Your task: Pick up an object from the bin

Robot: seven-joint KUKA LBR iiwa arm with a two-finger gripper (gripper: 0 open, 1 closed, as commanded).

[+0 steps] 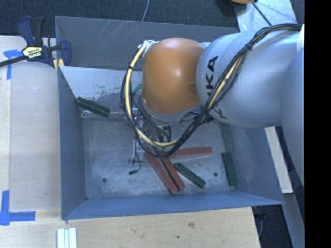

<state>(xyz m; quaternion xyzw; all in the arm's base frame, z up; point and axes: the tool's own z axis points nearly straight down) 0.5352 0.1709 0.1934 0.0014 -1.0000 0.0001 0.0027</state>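
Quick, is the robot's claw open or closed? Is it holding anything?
Gripper: cannot be told; it is tucked under the orange cover, above the bin floor beside the reddish-brown sticks.

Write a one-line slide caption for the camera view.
Silver KUKA arm reaches into a grey metal bin holding reddish-brown flat sticks.

Brightness: moderate and even across the bin (pixel 70 154).
Source: overhead, judging by the lit upper surfaces of the arm (pixel 258 81) and its orange cover (pixel 170 76).
Glare: soft sheen on the orange cover; pale reflection on the bin's back wall.
Shadows: dark patch on the bin floor beneath the arm; near wall dimmer.
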